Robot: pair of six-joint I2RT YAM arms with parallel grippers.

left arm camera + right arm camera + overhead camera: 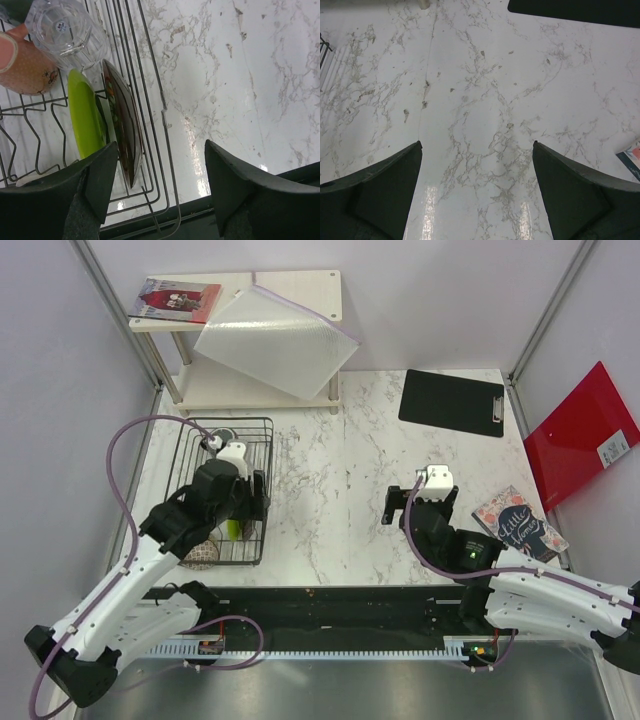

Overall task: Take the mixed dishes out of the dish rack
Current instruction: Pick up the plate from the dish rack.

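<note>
The black wire dish rack [262,445] stands at the table's left. My left gripper [246,508] hangs open over its near right part. In the left wrist view the gripper [160,185] is open, and the red patterned plate [122,130] stands on edge just inside the left finger. The lime-green plate [85,120] stands beside it. A clear glass [62,30] and an orange-pink mug lie further in. A dark mug [221,436] shows at the rack's far end. My right gripper [408,503] is open and empty over bare marble [477,190].
A white two-tier shelf [320,285] at the back holds a book [178,298] and a translucent sheet [275,340]. A black clipboard [452,402], a red folder [580,435] and a paperback [518,523] lie to the right. A black strip [330,600] runs along the near edge.
</note>
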